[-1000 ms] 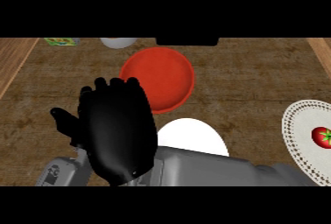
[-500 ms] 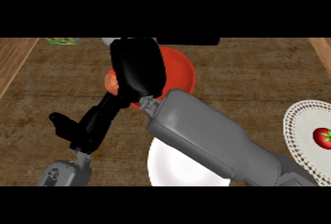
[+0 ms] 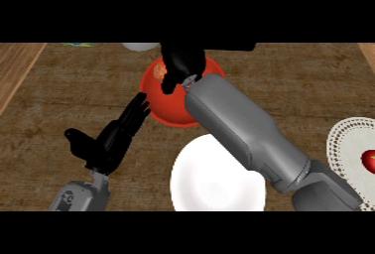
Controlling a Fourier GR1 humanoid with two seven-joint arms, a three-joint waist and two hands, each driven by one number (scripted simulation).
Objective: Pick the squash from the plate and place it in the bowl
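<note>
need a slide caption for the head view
Right robot hand reaches over the red bowl; left robot hand open beside the white plate.

Even, fairly dim light; soft shadows on the counter (image 3: pixel 293 74), no glare.

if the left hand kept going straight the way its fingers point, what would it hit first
Probably the red bowl. The left hand is open, fingers aimed up and right toward the bowl's left rim; their height above the counter is unclear, so it might pass over.
</note>
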